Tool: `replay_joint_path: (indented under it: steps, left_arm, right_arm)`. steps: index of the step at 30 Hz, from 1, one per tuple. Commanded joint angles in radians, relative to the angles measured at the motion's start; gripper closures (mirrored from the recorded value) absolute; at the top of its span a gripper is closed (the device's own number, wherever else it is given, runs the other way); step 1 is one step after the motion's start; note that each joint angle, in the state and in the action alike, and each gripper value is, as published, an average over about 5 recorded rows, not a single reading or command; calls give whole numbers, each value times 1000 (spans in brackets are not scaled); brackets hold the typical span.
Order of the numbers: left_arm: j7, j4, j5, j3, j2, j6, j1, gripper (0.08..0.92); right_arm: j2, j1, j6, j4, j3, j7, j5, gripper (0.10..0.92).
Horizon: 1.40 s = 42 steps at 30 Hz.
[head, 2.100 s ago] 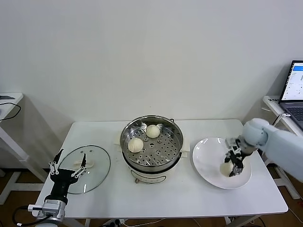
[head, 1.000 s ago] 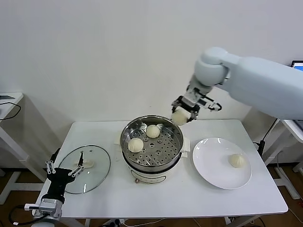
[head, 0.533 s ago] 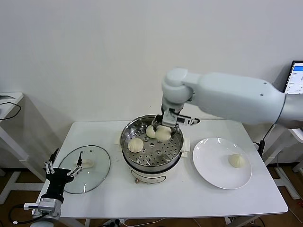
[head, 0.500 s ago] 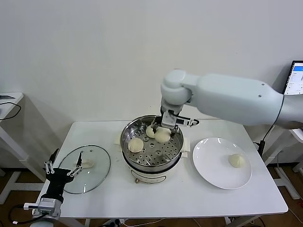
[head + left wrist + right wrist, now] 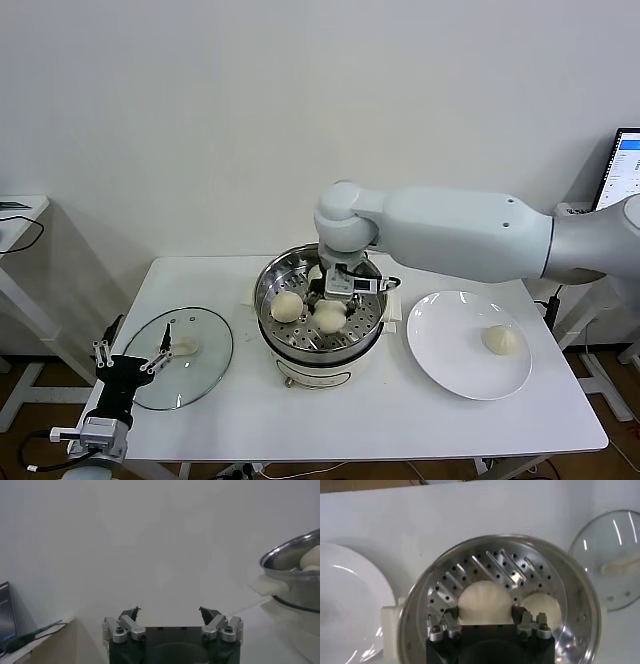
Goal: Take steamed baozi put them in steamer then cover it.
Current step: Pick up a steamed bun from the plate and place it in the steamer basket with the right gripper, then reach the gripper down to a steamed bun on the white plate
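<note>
Head view: the steamer point(image 5: 322, 345) stands mid-table, and the right gripper point(image 5: 334, 297) reaches down into it, its fingers closed around a steamed baozi point(image 5: 329, 315) resting low over the perforated tray. A second bun point(image 5: 287, 306) lies on the tray's left side, and part of a third point(image 5: 315, 272) shows at the far side behind the gripper. To the right, a white plate point(image 5: 445, 350) holds one last bun point(image 5: 501, 339) near its right edge. A glass lid point(image 5: 205, 365) lies flat on the table to the left, with the left gripper point(image 5: 130, 357) parked at its near-left edge, fingers spread wide and empty. Left wrist view: the open fingers point(image 5: 129, 614) face a blank wall, with the steamer's rim point(image 5: 285, 555) off to one side. Right wrist view: the fingers point(image 5: 450, 617) clasp the bun point(image 5: 485, 602) from both sides above the holed tray, another bun point(image 5: 542, 606) just beside it, and the plate point(image 5: 350, 600) and lid point(image 5: 612, 550) lie beyond the pot on opposite sides.
</note>
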Motion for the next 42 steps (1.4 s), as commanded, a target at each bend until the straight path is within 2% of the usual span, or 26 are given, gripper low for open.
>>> replay_joint_path:
  steps: [1,19,27,35,42]
  left_arm:
    - [1,4,-2,-6,3,-1,-1,177]
    - [0,-6,-3,-4,1,1,0,177]
    - [0,-9,-3,-2,-1,3,3,177]
    - [-4,-30,-1,8,-1,9,8,177]
    - [-7,-49,3,15,-3,11,15,177]
  right_arm:
    - [36,-20,10,-6,-8,2,-3,340]
    - [85,-58,1,-75,-16,0,-29,338]
    - [47,-42,-11,-73,13,2,2,210]
    - [-152,65,-74,-60,85,-43,124,203]
    - [-428,77,-338,-51,120,-133,296,203]
